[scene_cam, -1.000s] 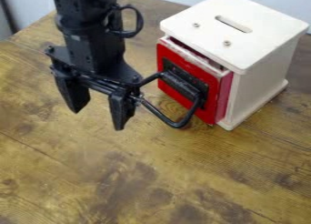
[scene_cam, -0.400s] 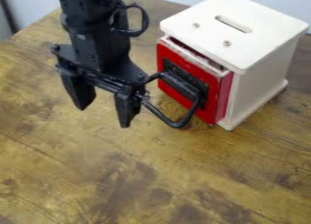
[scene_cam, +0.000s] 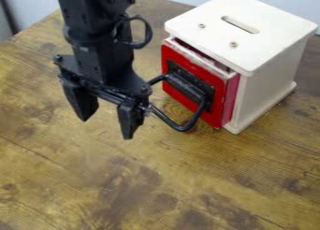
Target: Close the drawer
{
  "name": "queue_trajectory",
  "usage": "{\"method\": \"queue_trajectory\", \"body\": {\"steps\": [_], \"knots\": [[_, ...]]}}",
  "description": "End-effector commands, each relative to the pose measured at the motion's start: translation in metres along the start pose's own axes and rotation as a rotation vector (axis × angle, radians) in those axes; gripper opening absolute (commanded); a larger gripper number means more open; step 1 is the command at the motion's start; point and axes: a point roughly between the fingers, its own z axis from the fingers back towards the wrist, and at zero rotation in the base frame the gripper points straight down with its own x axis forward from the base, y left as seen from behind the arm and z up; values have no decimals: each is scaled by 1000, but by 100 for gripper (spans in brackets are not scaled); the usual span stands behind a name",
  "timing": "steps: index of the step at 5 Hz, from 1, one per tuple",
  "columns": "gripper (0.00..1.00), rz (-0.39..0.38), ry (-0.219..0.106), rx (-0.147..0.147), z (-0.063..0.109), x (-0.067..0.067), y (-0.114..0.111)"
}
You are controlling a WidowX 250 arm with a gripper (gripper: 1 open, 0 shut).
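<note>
I am looking down at a wooden worktop [scene_cam: 188, 192], brown and knotty, which fills most of the view. On its right half sits a small cream-white box [scene_cam: 269, 56] with a single slot in its top face. The robot arm [scene_cam: 94, 28], black and bulky, comes down from the upper left and ends in the gripper [scene_cam: 105, 110], which hangs just above the worktop to the left of the box.

The drawer [scene_cam: 196, 79] is in the box's left-facing side. It has a red front with a black inset panel, and it stands a little way out of the casing: I can see a strip of its red side wall between the front and the cream edge. So I judge the task is not finished; the drawer needs to be pushed the rest of the way in until its front lies flush with the box.

A large black loop handle [scene_cam: 175, 110] sticks out from the drawer front toward the gripper. The gripper's two dark fingers [scene_cam: 129, 117] point downward and are spread apart, holding nothing. The nearer finger sits right at the outer end of the loop; I cannot tell whether it touches.

What is left, as I read it, is a push toward the box.
</note>
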Motion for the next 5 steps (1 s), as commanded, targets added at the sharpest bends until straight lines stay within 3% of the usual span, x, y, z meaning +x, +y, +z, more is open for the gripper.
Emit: {"method": "queue_trajectory", "body": {"steps": [1,5], "knots": [[100,-3,-28,-2,1,1,1],[100,-17,-30,-2,-21,3,16]]}}
